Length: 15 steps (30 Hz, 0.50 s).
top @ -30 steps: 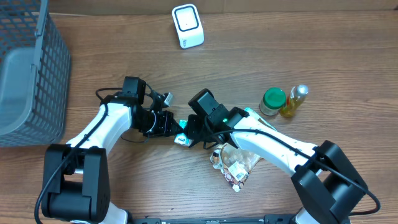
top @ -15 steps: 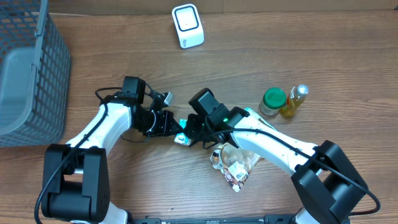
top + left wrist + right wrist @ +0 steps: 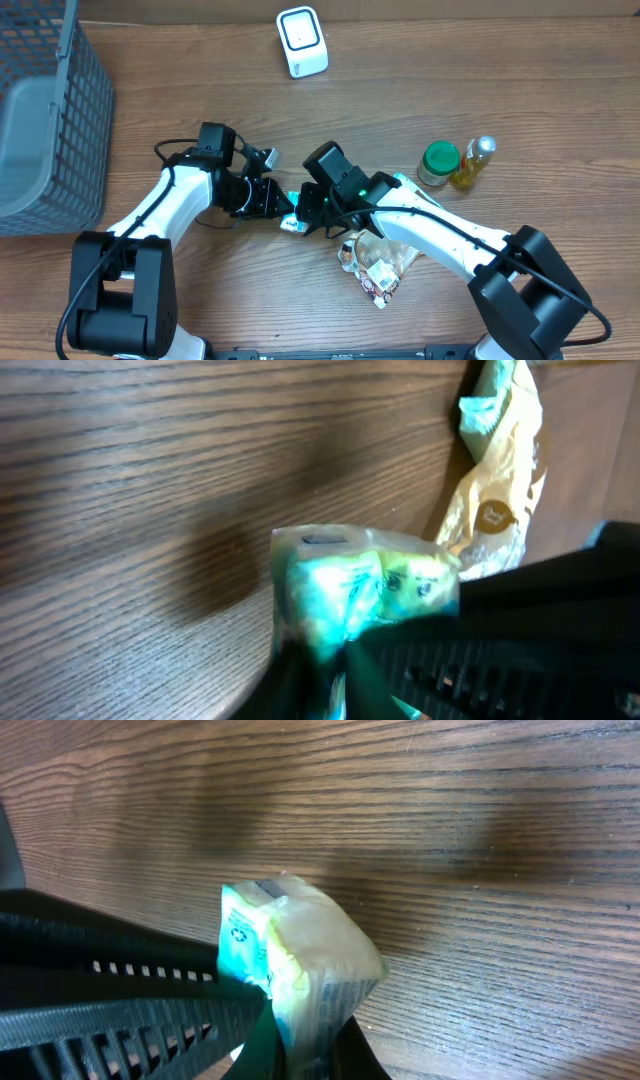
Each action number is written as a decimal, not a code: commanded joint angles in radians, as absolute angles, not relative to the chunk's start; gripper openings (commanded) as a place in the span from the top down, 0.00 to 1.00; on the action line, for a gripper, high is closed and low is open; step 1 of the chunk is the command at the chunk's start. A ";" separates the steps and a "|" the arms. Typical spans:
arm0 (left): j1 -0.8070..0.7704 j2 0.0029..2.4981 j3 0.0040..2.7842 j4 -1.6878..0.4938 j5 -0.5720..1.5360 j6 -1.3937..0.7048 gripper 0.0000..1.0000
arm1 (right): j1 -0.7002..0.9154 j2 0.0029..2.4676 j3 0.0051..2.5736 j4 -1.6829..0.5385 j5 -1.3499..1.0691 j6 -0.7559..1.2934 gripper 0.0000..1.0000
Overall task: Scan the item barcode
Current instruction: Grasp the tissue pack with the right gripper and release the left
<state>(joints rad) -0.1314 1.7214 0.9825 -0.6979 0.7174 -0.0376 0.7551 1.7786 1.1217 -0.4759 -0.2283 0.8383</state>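
Observation:
The item is a small teal and yellow packet [image 3: 292,222], held just above the wooden table between both arms. My right gripper [image 3: 303,215] is shut on it; in the right wrist view the packet [image 3: 300,965] is pinched between the two dark fingers of the gripper [image 3: 305,1040]. My left gripper [image 3: 280,208] meets the packet from the left. In the left wrist view the packet [image 3: 360,585] sits at the gripper [image 3: 335,680], but blur hides how its jaws stand. No barcode is readable. The white scanner [image 3: 301,41] stands at the back, apart from both grippers.
A grey mesh basket [image 3: 50,110] fills the left edge. A green-lidded jar [image 3: 438,163] and a yellow oil bottle [image 3: 472,162] stand at the right. A crumpled snack bag [image 3: 378,262] lies under the right arm, and it shows as a yellow bag [image 3: 495,490] in the left wrist view.
Both arms have stayed in place with the packet between them. The right fingers have drawn in around the packet.

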 commanded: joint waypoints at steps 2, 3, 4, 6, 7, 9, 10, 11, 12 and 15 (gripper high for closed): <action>-0.131 1.714 0.977 -0.694 0.699 -0.014 0.69 | 0.756 1.786 1.112 -0.472 -0.211 0.834 0.96; -0.131 1.714 0.977 -0.694 0.699 -0.014 0.68 | 0.756 1.786 1.112 -0.472 -0.207 0.833 0.96; -0.131 1.714 0.977 -0.694 0.701 -0.014 0.67 | 0.756 1.786 1.112 -0.472 -0.202 0.833 0.96; -0.131 1.714 0.980 -0.694 0.700 -0.014 0.65 | 0.756 1.786 1.112 -0.472 -0.194 0.833 0.96; -0.131 1.714 0.984 -0.694 0.698 -0.013 0.64 | 0.756 1.786 1.112 -0.472 -0.192 0.833 0.96; -0.125 1.714 0.997 -0.695 0.698 -0.010 0.62 | 0.756 1.786 1.112 -0.467 -0.192 0.833 0.96; -0.118 1.714 1.007 -0.698 0.698 -0.010 0.62 | 0.756 1.786 1.112 -0.463 -0.192 0.833 0.96; -0.111 1.714 1.017 -0.701 0.698 -0.010 0.62 | 0.756 1.786 1.112 -0.457 -0.192 0.823 0.96; -0.102 1.714 1.029 -0.705 0.698 -0.011 0.60 | 0.756 1.786 1.112 -0.449 -0.192 0.801 0.96; -0.074 1.714 1.055 -0.704 0.645 -0.059 0.44 | 0.756 1.786 1.112 -0.427 -0.192 0.749 0.96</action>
<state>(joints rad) -0.1020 1.7214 1.0088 -0.7059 0.6910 -0.0269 0.7551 1.7786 1.1213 -0.4412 -0.2028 0.8062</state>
